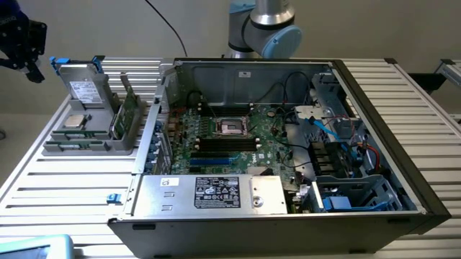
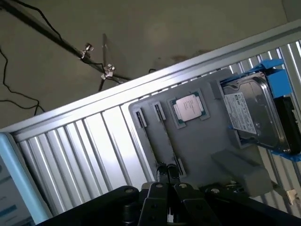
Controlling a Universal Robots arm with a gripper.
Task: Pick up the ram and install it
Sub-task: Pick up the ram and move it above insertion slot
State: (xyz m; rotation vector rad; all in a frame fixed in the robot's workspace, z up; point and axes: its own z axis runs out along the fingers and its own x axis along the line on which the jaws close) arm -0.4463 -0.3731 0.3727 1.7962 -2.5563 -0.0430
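Reaching for the ram [image 1: 126, 116] is the step in hand, as I judge it. The tool [image 1: 21, 46] hangs high at the exterior view's left, above and beyond the far corner of the grey holder [image 1: 54, 147], well apart from everything in it. Its fingers [image 2: 162, 172] are clenched together on nothing.

The ram stands upright on its long edge in the holder, in the two slots along the front edge. A processor chip [image 1: 75, 120] lies flat beside it, and a drive [image 1: 83, 81] in a blue bracket stands at the back. The holder sits on the ribbed tabletop [image 1: 65, 183], a little apart from the case wall. Inside the case, the black memory slots [image 1: 226, 143] lie just below the processor socket [image 1: 232, 127] and look empty, so nothing is installed yet.

Doing this well probably means spreading the fingers before coming down. They should then be turned so that they close across the thin faces of the board, not along its length. A grip near the middle of the top edge should keep the stick from tilting. The approach looks safest from straight above, since other parts in the holder stand close. A straight upward lift should stop the board binding in its groove.
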